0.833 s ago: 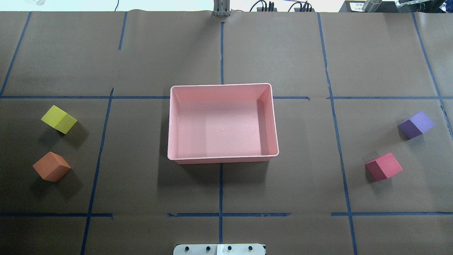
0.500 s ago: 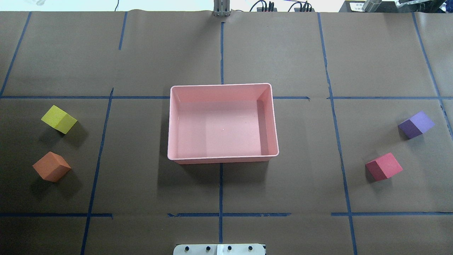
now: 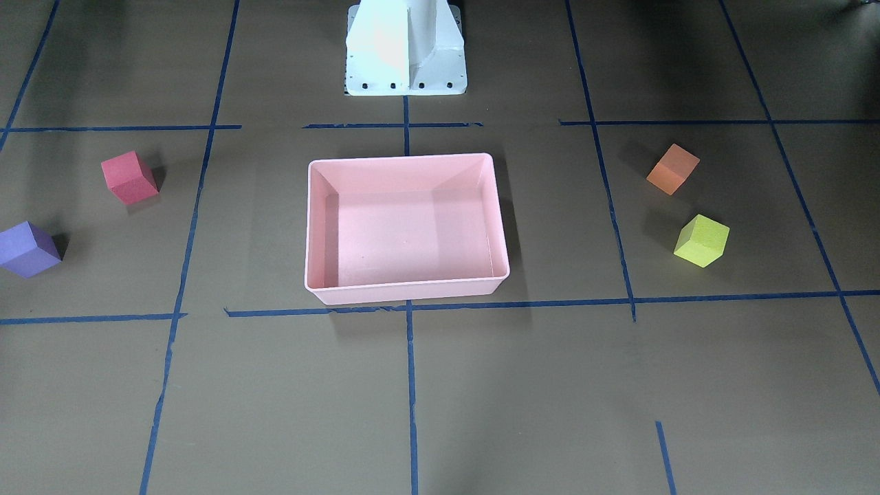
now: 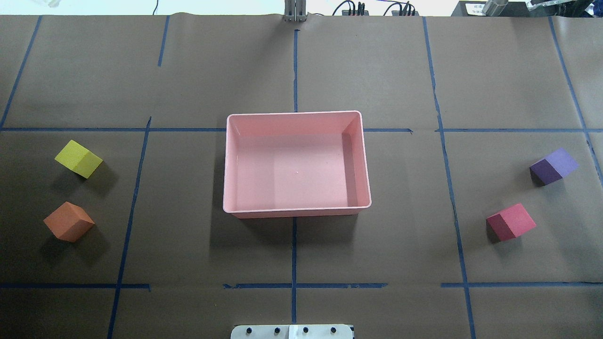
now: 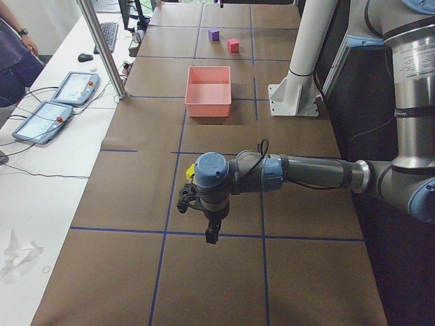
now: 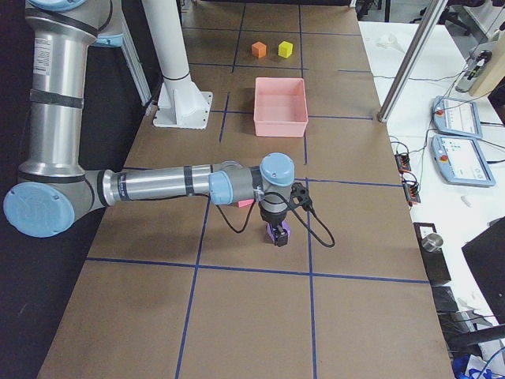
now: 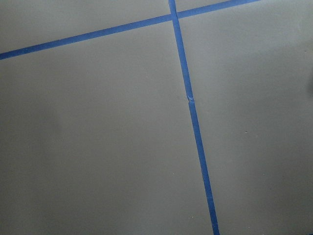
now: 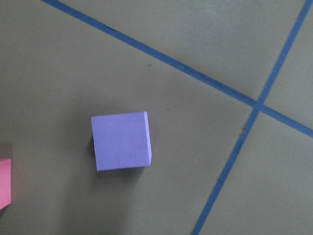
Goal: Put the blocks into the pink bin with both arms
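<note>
The empty pink bin (image 4: 226,160) sits mid-table. The yellow-green block (image 4: 78,158) and the orange block (image 4: 69,221) lie to its left. The purple block (image 4: 554,165) and the red block (image 4: 511,221) lie to its right. My left gripper (image 5: 207,234) shows only in the exterior left view, hanging above the paper near the yellow-green block (image 5: 190,175). My right gripper (image 6: 278,237) shows in the exterior right view, over the purple block (image 6: 281,232). I cannot tell whether either is open. The right wrist view shows the purple block (image 8: 121,140) below it.
Brown paper with blue tape lines (image 4: 294,249) covers the table. The white pedestal (image 3: 405,48) stands in front of the bin. Tablets (image 5: 75,88) and cables lie on the white bench beyond the far edge. The left wrist view shows only paper and tape (image 7: 195,127).
</note>
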{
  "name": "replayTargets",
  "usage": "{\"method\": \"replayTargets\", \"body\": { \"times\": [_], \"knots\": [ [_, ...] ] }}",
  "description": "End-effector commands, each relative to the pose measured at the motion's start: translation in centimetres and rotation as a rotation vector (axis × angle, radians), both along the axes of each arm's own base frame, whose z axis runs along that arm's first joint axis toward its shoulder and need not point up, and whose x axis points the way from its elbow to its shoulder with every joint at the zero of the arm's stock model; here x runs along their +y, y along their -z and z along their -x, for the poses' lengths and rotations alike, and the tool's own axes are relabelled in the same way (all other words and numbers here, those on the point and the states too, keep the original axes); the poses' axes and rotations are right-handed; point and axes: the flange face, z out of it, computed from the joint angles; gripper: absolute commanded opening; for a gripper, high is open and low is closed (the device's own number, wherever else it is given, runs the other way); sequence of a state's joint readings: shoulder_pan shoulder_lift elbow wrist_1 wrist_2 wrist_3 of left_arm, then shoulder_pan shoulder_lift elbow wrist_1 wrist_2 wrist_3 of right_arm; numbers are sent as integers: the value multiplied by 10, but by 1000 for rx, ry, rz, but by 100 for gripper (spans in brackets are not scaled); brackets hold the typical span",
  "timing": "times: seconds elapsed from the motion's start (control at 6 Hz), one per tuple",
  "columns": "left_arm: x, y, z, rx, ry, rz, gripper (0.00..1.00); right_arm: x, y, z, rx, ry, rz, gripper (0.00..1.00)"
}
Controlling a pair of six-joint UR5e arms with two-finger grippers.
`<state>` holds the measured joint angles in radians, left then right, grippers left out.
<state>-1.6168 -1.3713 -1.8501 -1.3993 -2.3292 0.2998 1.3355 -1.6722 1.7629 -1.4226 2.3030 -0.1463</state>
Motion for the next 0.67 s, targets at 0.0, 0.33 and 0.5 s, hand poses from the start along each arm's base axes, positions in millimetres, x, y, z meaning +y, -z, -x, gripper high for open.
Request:
{"method": "replayTargets", "body": {
  "times": [0.0, 0.33, 0.5],
  "knots": [
    [0, 2, -2, 35, 4, 2, 100, -21, -14, 80, -16, 23, 10, 99],
    [-1, 4, -2, 34, 2, -8, 100, -16, -35, 122, 45, 36, 68, 99],
    [-1, 4, -2, 34, 2, -8, 100, -11, -51, 136, 64, 64, 90, 99]
  ]
}}
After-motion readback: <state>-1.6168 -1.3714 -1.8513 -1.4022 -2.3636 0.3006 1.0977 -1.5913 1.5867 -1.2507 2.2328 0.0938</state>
